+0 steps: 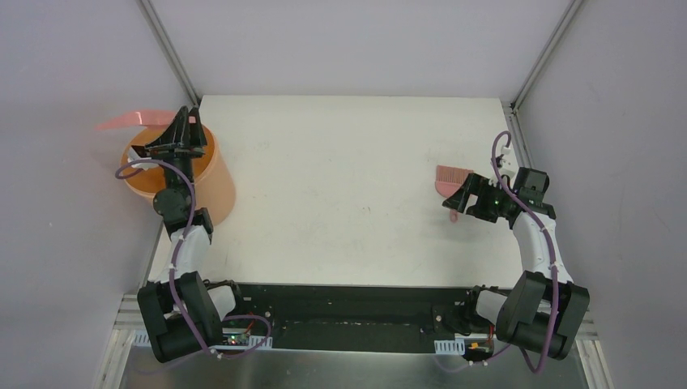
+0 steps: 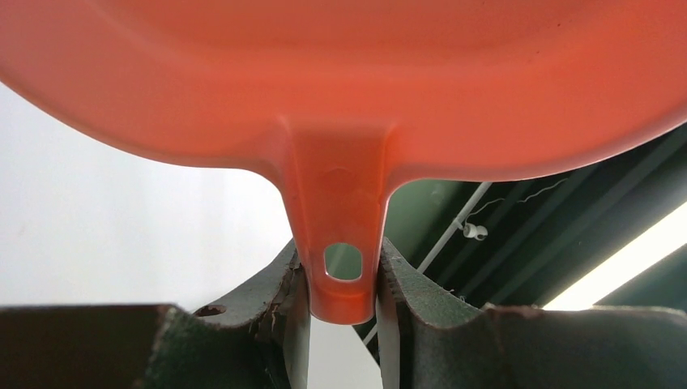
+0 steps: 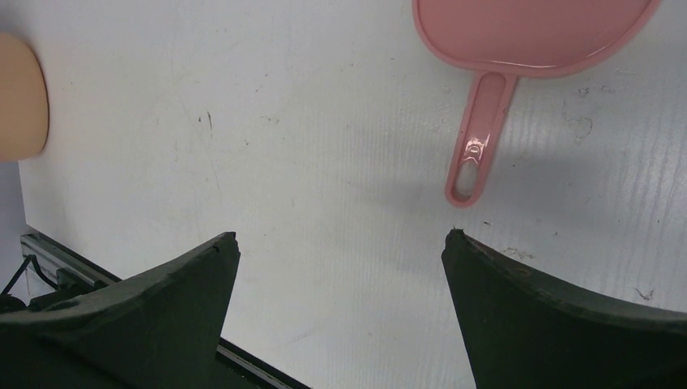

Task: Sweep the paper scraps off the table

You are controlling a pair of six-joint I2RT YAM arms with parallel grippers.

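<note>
No paper scraps show in any view. My left gripper [image 1: 172, 135] is shut on the handle [image 2: 343, 267] of the pink dustpan [image 1: 130, 121], held tilted over the orange bucket [image 1: 217, 182] at the table's left edge. In the left wrist view the pan [image 2: 340, 73] fills the top. My right gripper [image 1: 456, 203] is open and empty, hovering over the white table [image 1: 340, 186] just near of the pink hand brush [image 1: 450, 177]. In the right wrist view the gripper [image 3: 340, 239] is open, and the brush [image 3: 478, 146] lies on the table beyond the right fingertip.
The bucket stands at the table's left side and shows as an orange edge in the right wrist view [image 3: 20, 97]. Metal frame posts rise at the back corners. The table's black front edge [image 1: 348, 296] runs between the arm bases.
</note>
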